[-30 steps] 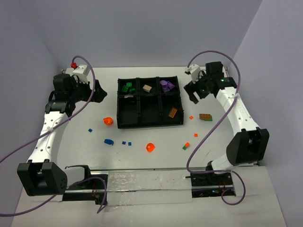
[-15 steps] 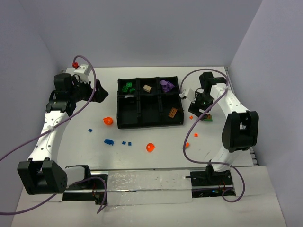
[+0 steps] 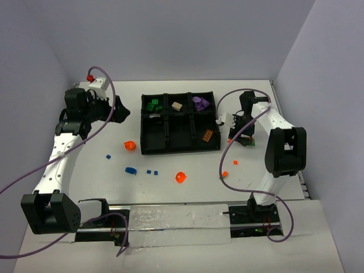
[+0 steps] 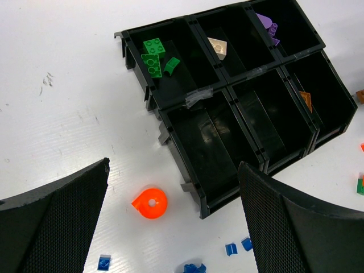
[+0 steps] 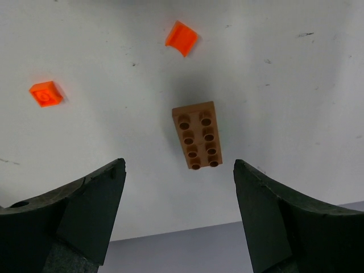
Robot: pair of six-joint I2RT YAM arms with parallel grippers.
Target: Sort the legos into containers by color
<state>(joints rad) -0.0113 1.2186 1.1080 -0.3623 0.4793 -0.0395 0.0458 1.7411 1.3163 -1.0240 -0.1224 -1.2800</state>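
Note:
The black six-compartment tray (image 3: pixel 180 150) sits mid-table. Its back row holds green legos (image 4: pixel 154 54), a tan piece (image 4: pixel 216 48) and purple pieces (image 4: pixel 268 25). A brown piece (image 4: pixel 305 100) lies in the front right compartment. My right gripper (image 3: pixel 239 135) is open and empty, pointing down just right of the tray. A brown 2x4 brick (image 5: pixel 198 135) lies on the table just beyond its open fingertips (image 5: pixel 178 170). My left gripper (image 3: pixel 116 109) is open and empty, held high left of the tray (image 4: pixel 179 159). An orange round piece (image 4: pixel 150 203) lies below it.
Loose on the table are orange pieces (image 3: pixel 181 177) (image 5: pixel 182 38) (image 5: pixel 46 94), several small blue pieces (image 3: pixel 131 169) (image 4: pixel 230 248) and a green piece (image 4: pixel 360 185). The side walls stand close to the table's left and right edges.
My right arm has swung from the back right corner in and down, and now hangs over the brown brick beside the tray. My left arm has not moved.

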